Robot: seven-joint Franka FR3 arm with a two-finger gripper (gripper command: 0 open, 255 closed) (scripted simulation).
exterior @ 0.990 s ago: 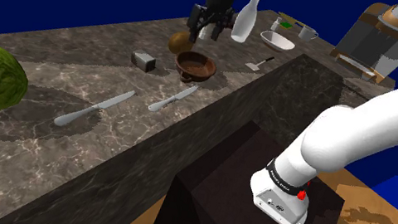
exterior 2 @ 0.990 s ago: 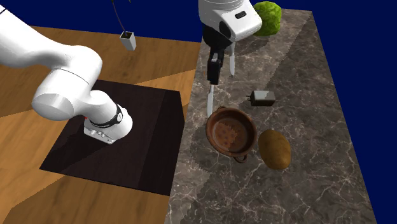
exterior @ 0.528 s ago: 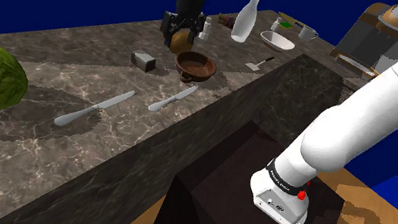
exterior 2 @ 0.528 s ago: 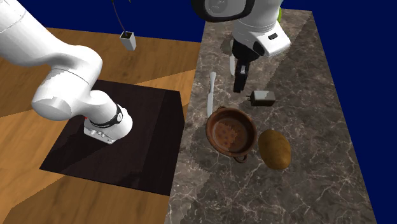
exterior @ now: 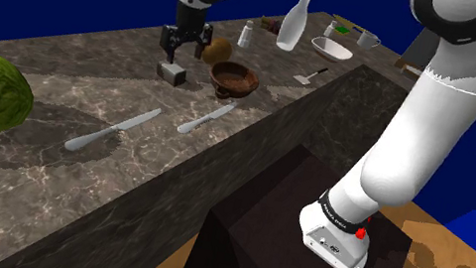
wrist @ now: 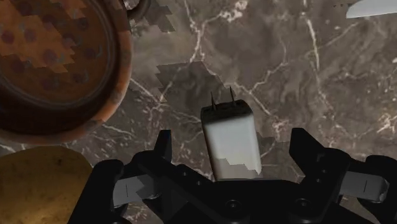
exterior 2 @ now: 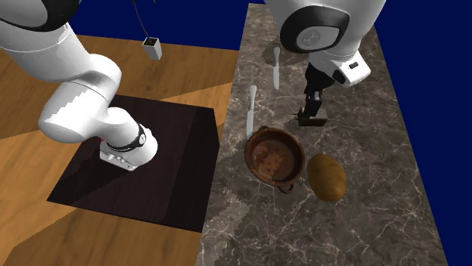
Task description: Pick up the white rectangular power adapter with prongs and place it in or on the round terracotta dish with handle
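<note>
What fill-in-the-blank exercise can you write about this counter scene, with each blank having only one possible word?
1. The fingers are ____, not shut, and the power adapter lies between them, untouched.
2. The adapter's prongs point ____ from the fingers.
3. The round dish is ____: nothing lies in it.
4. The brown oval thing lies ____ the dish, not in it.

Missing words: open; away; empty; beside.

No text, label, brand, number or sign can be read anywhere, except the brand name on the black ring at the robot arm's base.
</note>
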